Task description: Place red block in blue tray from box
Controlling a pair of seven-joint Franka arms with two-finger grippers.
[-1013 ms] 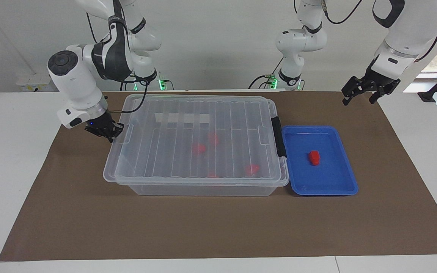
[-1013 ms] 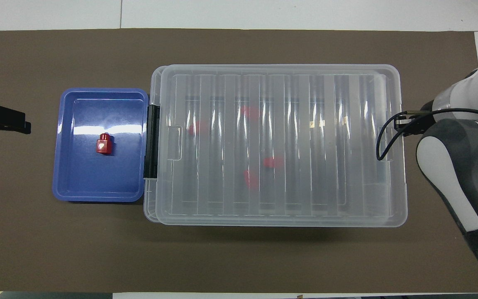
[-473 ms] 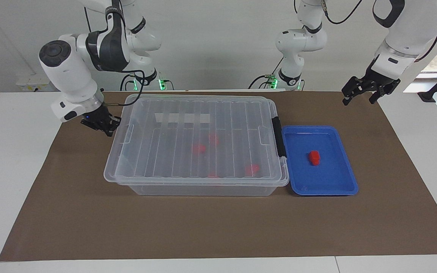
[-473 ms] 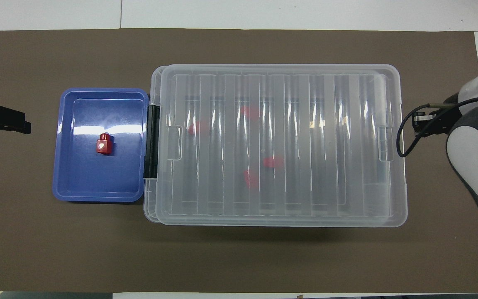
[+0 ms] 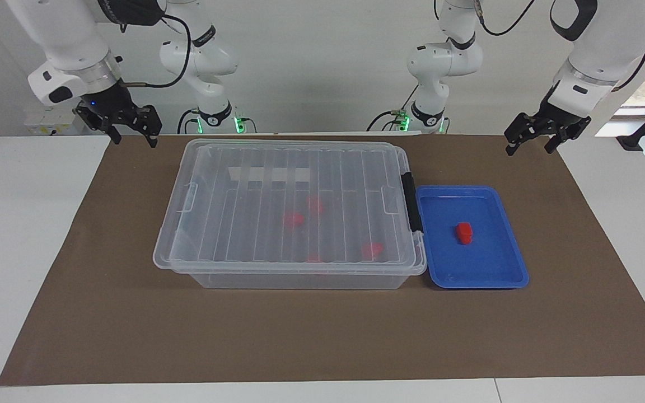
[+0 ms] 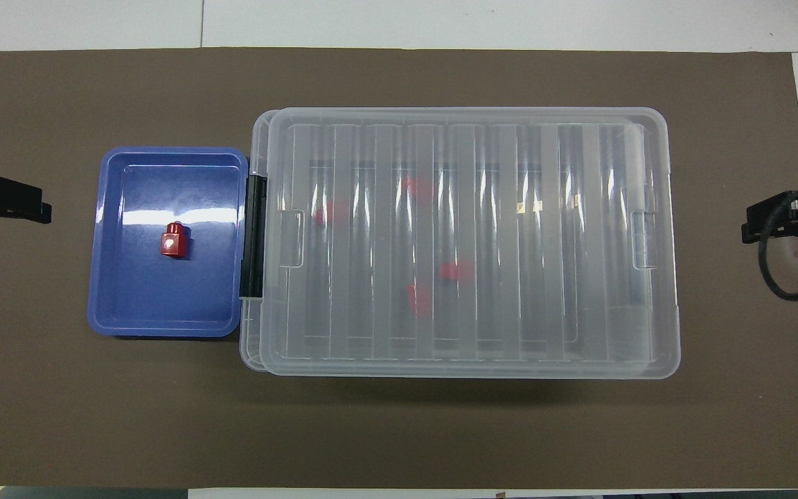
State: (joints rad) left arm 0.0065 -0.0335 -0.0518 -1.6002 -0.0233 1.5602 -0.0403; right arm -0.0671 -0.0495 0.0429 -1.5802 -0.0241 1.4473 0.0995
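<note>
Facing view: the red block (image 5: 463, 233) lies in the middle of the blue tray (image 5: 510, 263), so the placing looks done. The tray sits flush against the box (image 5: 291, 277) at its black latch (image 5: 411, 202), toward the left arm's end of the table, probably to keep the carry short. The box lid (image 5: 294, 201) is on, and several more red blocks (image 5: 293, 219) show blurred through it, lying on the box floor. The right gripper (image 5: 131, 133) hangs raised over the mat (image 5: 322, 336), off the box corner toward the right arm's end, its fingers spread and holding nothing; that fits an arm parked clear of the box. The left gripper (image 5: 529, 143) hangs over the mat off the box's other end, beyond the tray's outer edge, fingers apart and empty, waiting.

Overhead view: the block (image 6: 174, 240) rests alone in the tray (image 6: 115, 312), apart from every rim. The tray touches the box (image 6: 655, 367) at the latch (image 6: 253, 235). Both gripper tips, left (image 6: 42, 208) and right (image 6: 749, 229), sit wide of the box ends.
</note>
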